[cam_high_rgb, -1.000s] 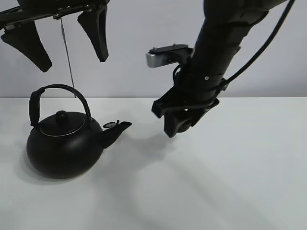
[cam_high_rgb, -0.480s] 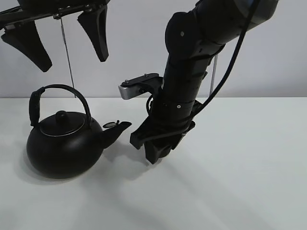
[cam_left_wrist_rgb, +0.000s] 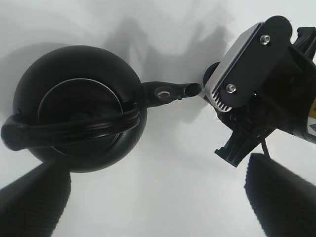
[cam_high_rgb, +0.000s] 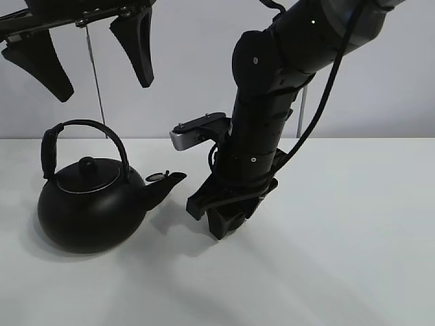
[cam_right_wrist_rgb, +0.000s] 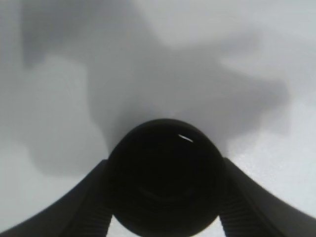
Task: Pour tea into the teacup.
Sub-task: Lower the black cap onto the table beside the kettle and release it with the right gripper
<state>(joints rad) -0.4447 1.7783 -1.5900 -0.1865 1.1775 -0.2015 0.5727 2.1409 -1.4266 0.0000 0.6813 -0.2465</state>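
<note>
My right jaws pinched the teacup between them, low by the tabletop just beside the spout of the kettle — whether it touched down I could not tell — while my left jaws hung spread wide above the kettle's handle.

A big round black kettle is sitting upright on the white table, over on the left side. Its arched handle is standing up over the lid, which is carrying a small round knob, and a thin pale ring is showing round the lid's edge. The short spout is pointing right, toward the middle of the table, with a little flap lying on top of it. A soft grey shadow is spreading under the kettle. A plain pale wall is running across behind.
</note>
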